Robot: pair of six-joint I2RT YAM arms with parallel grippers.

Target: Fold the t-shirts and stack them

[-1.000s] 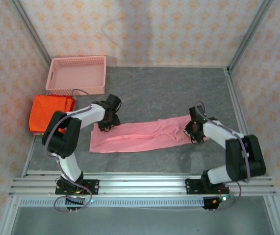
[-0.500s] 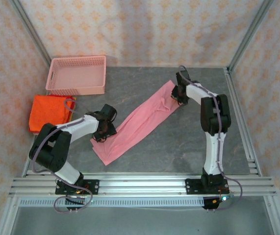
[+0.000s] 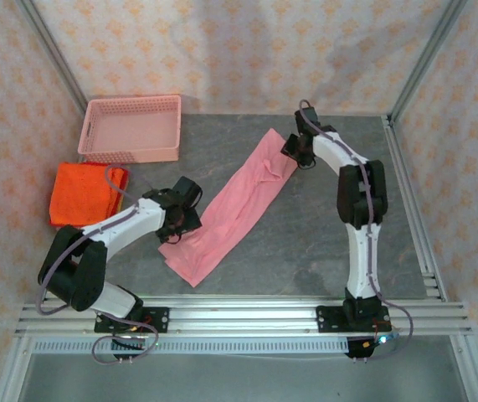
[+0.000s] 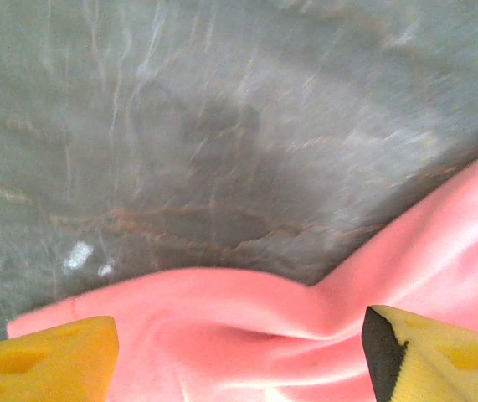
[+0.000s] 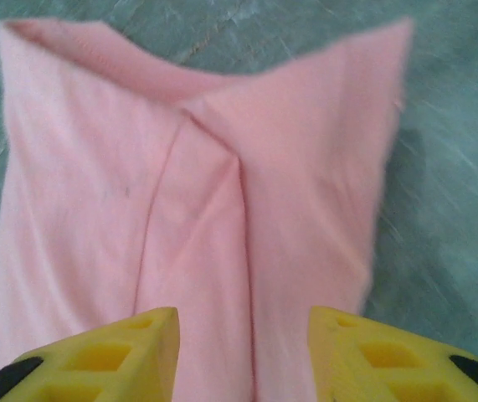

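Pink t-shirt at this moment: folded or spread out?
Partly folded: the pink t-shirt is a long narrow strip lying diagonally, layers overlapping at the right gripper's end; not yet a compact square.

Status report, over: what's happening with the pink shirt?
Left gripper open, near end; right gripper open, far end. Pink t-shirt: long diagonal strip. Basket aside.

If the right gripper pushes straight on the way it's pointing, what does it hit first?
Most likely the light pink cloth t-shirt, which lies directly ahead of the right gripper between its yellow fingers; the grey table shows beyond it. How close is unclear.
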